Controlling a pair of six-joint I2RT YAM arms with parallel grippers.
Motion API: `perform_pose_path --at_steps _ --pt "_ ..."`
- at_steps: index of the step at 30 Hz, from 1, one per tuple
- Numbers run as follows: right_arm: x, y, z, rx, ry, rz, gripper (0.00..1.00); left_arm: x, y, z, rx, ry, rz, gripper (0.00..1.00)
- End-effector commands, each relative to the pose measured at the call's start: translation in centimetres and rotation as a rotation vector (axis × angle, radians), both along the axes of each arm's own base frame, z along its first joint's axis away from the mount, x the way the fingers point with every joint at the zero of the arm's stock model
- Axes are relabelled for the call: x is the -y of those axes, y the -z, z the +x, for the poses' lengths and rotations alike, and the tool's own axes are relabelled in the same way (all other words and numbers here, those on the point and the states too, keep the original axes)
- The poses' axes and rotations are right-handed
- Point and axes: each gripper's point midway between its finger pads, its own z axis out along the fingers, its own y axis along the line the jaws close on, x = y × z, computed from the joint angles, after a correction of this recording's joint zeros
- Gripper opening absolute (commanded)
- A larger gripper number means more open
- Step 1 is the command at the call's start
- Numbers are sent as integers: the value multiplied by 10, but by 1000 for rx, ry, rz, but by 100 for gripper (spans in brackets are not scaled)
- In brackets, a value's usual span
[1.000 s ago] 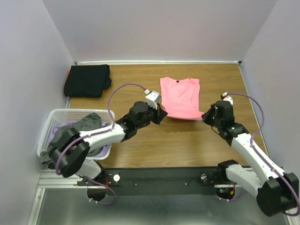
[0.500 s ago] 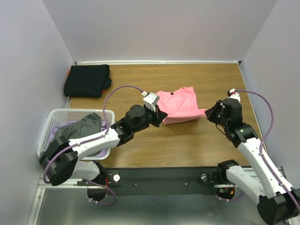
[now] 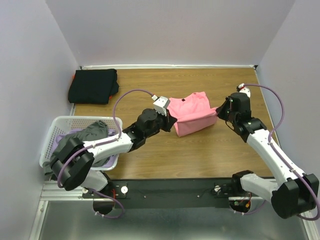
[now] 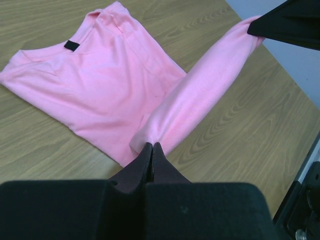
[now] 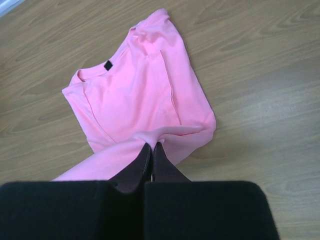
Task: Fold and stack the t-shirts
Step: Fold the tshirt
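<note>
The pink t-shirt [image 3: 192,114] lies on the wooden table with its bottom hem lifted and stretched between my grippers. My left gripper [image 3: 173,123] is shut on the hem's left corner; the left wrist view shows its jaws [image 4: 152,146] pinching pink cloth [image 4: 115,85]. My right gripper [image 3: 218,112] is shut on the hem's right corner; the right wrist view shows its jaws [image 5: 152,146] pinching the shirt [image 5: 135,95]. A folded black t-shirt [image 3: 93,85] lies at the back left. A grey t-shirt [image 3: 91,132] and a lavender one [image 3: 62,136] are in the basket.
The white lattice laundry basket [image 3: 63,122] stands at the left near edge beside my left arm. Walls close the table on the left, back and right. Bare wood [image 3: 200,155] lies between the shirt and the near edge.
The right gripper lifted its end of the pink shirt's bottom hem and carried it toward the collar. The shirt went from flat to partly doubled over, and the right gripper moved back and up.
</note>
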Motion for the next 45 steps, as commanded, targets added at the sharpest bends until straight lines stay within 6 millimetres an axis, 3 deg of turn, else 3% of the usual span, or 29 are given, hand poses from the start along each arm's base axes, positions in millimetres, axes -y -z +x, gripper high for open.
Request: perform_pose_path --at_steps 1,10,18,29,33,36,37,39,41,42,45 --pt "7 -31 24 105 42 -29 1 1 -18 18 39 -37 -40 0" --pt "4 -31 53 94 39 -65 1 -7 -25 43 55 -52 -46 0" --pt "-2 -21 84 82 37 -95 1 -7 -9 66 30 -52 -29 0" --pt "-13 12 130 25 21 -136 1 -17 23 112 -11 -78 2 0" --pt "-18 34 150 -17 9 -152 1 -26 32 135 -24 -103 7 0" --pt "-22 35 164 -13 5 -155 1 -28 47 146 -44 -88 20 0" --pt "-23 47 169 -37 1 -161 1 -31 42 155 -36 -92 13 0" --pt "-26 47 179 -29 1 -164 1 -28 46 164 -41 -76 16 0" --pt "-26 63 187 -57 0 -177 4 -28 58 171 -64 -70 30 12" --pt "-27 66 190 -62 -3 -179 19 -28 55 177 -57 -74 27 36" --pt "-35 71 200 -64 -36 -176 60 -37 60 186 -71 -112 48 67"
